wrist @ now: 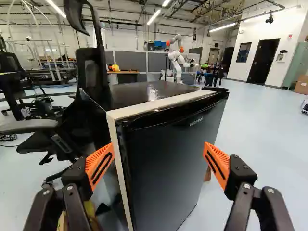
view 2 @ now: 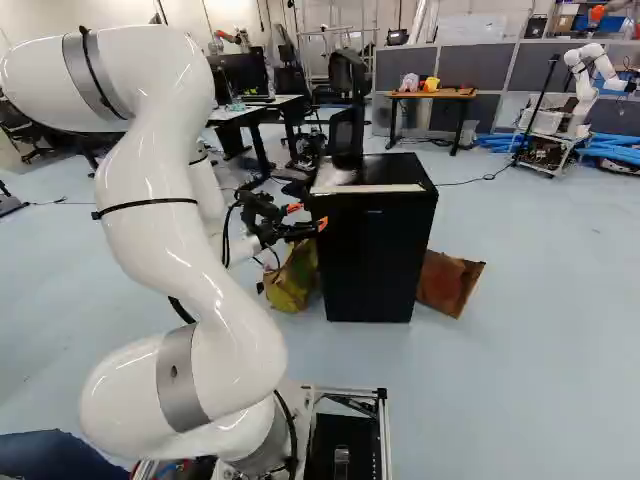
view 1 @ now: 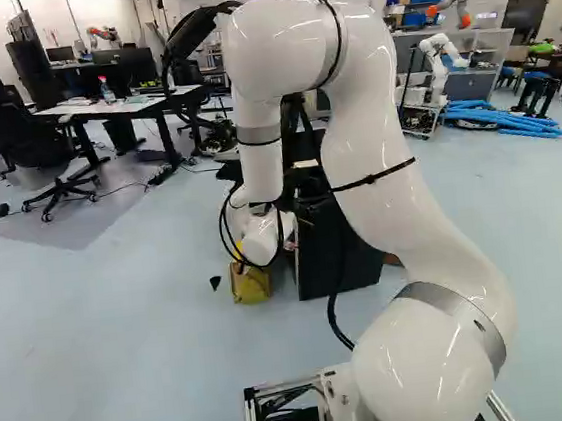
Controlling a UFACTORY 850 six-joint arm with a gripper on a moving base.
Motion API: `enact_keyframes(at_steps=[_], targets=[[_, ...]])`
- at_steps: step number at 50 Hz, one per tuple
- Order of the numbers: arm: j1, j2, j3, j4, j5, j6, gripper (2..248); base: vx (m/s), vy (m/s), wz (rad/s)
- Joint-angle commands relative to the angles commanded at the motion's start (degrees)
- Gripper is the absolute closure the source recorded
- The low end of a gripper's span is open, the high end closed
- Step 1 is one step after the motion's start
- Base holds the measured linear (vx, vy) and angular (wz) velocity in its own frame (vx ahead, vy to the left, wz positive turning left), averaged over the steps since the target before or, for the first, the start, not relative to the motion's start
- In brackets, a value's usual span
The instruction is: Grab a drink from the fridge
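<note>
In the right base view my gripper (view 2: 308, 216) is beside the upper left part of the black fridge (view 2: 372, 255). The wrist view shows the gripper (wrist: 159, 163) open, its orange pads wide apart with nothing held. Ahead of and between the fingers, the fridge (wrist: 168, 159) stands with its door (wrist: 178, 154) apparently closed, a pale strip running along the door's top and side edge. The arm partly hides the fridge (view 1: 318, 257) in the left base view. No drink shows in the fridge, as its inside is hidden.
A yellow bag (view 2: 292, 280) and a brown bag or box (view 2: 447, 283) lie on either side of the fridge's foot. An office chair (wrist: 89, 91) stands close beside the fridge. A desk (view 1: 109, 108) carries a bottle (view 1: 106, 90). Another robot (view 2: 582, 90) is farther back.
</note>
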Motion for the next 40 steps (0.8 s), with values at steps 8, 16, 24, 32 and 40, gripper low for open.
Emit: enact_keyframes(at_steps=[8, 16, 24, 32, 40], targets=[[-0.01, -0.52, -0.98, 0.90, 0.00, 0.00, 3, 0.000, 0.000, 0.000], [-0.01, -1.02, -1.95, 1.78, 0.00, 0.00, 3, 0.000, 0.000, 0.000], [-0.02, -1.54, -2.93, 2.66, 0.00, 0.00, 3, 0.000, 0.000, 0.000], [-0.03, -2.05, -3.92, 3.54, 0.00, 0.00, 3, 0.000, 0.000, 0.000], [-0.06, -2.57, -4.93, 4.23, 0.00, 0.00, 3, 0.000, 0.000, 0.000]])
